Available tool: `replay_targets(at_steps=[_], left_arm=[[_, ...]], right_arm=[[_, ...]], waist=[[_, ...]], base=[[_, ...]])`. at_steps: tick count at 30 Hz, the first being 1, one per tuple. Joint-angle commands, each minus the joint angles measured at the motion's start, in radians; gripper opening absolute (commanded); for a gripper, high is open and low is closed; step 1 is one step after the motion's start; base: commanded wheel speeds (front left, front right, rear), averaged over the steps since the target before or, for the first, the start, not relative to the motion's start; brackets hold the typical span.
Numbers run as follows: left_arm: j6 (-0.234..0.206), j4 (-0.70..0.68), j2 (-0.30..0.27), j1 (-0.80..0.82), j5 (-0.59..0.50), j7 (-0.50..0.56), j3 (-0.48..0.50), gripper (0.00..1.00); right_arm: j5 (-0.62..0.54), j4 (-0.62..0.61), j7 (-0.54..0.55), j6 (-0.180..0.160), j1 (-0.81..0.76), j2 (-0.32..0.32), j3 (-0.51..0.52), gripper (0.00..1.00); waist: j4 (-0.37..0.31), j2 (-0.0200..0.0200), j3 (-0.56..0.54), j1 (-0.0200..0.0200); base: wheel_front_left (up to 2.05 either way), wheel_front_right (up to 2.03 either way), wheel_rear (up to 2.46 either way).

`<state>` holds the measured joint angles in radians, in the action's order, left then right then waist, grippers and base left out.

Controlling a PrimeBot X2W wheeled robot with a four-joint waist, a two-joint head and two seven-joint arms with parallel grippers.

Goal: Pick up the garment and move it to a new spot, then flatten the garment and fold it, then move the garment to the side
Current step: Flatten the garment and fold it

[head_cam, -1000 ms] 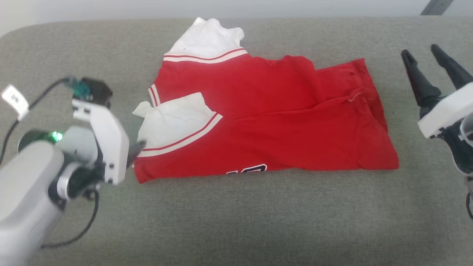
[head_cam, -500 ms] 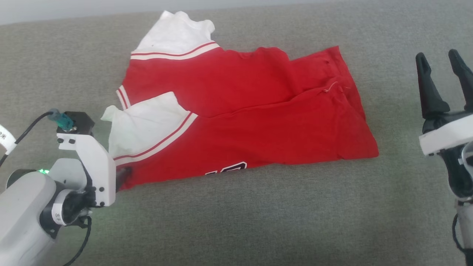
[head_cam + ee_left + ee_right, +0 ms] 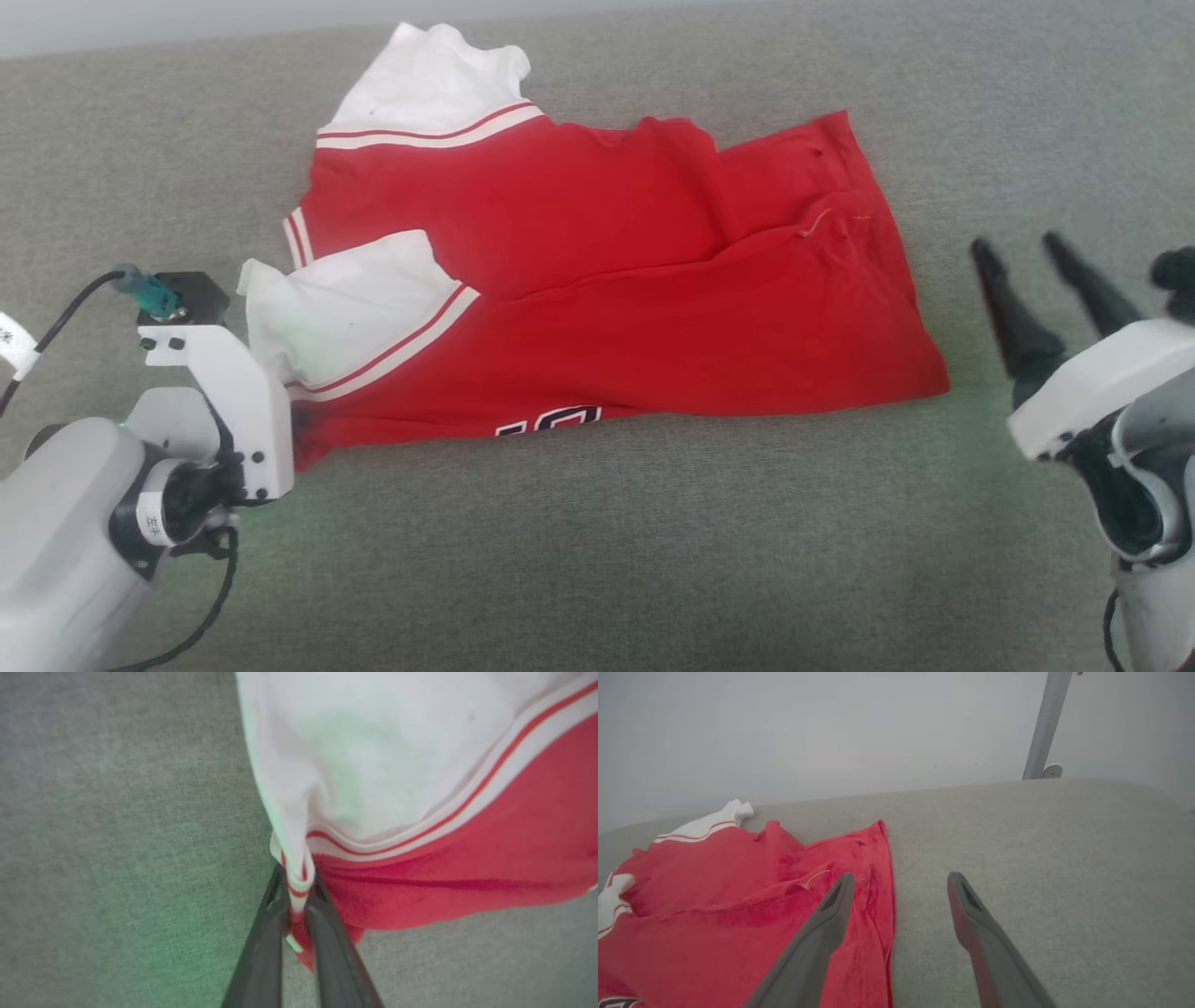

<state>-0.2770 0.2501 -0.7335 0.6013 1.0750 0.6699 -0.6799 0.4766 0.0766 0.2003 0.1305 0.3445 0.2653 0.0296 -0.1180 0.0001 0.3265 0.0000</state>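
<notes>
Here, garment [image 3: 607, 308]: we are seeing it lying half-folded on the grey cushion [image 3: 597, 560], long axis running left to right across the head view, white sleeves at the left end, red hem at the right.
Left gripper [image 3: 296, 891]: its jaws are pinching shut on the garment's near-left corner, with a fold of striped sleeve trim and red cloth sitting between them.
Right gripper [image 3: 1018, 245]: its jaws are standing wide apart, holding nothing, and it is hovering over bare cushion just beside the hem end, well apart from the left gripper.
Deciding relation: the garment is lying to the right gripper's left, its near hem corner being the closest cloth; the left gripper is gripping the opposite end of that near edge.
Next move: we are judging that the right arm is needing to reach leftward for that hem corner, so both ends of the long axis are being held before any lift.
</notes>
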Motion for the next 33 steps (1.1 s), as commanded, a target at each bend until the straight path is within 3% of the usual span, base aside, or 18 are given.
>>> replay_targets(at_steps=[1,16,17,19,25,33], left_arm=[[0.006,0.024,0.029,-0.033,0.007,0.011,-0.039,0.00],[0.029,0.001,0.094,0.007,-0.015,-0.004,-0.067,0.00],[0.031,0.003,0.097,0.008,-0.015,-0.006,-0.068,0.00],[0.035,0.008,0.104,0.010,-0.016,-0.009,-0.072,0.00],[0.053,0.023,0.104,0.009,-0.008,-0.013,-0.072,0.00],[0.046,-0.040,0.046,0.018,0.009,0.029,-0.053,0.00]], right_arm=[[0.009,0.004,0.037,0.000,-0.014,-0.004,-0.001,1.00],[-0.013,0.164,0.503,0.000,-0.003,-0.018,-0.018,1.00],[-0.019,0.179,0.524,0.000,0.000,-0.017,-0.019,0.48],[-0.027,0.201,0.550,0.000,0.011,-0.024,-0.015,0.00],[-0.031,0.198,0.604,-0.001,0.045,-0.003,-0.022,0.00],[0.033,0.090,0.693,0.000,0.054,0.082,-0.039,0.00]], waist=[[0.007,-0.0001,-0.002,0.0000],[0.100,-0.0001,0.016,0.0000],[0.104,-0.0001,0.017,0.0000],[0.112,-0.0001,0.021,0.0000],[0.125,-0.0001,0.021,0.0000],[0.128,-0.0001,0.007,0.0000]], base=[[0.00,0.00,0.00],[0.00,0.00,0.00],[0.00,0.00,0.00],[0.00,0.00,0.00],[0.00,0.00,0.00],[0.00,0.00,0.00]])
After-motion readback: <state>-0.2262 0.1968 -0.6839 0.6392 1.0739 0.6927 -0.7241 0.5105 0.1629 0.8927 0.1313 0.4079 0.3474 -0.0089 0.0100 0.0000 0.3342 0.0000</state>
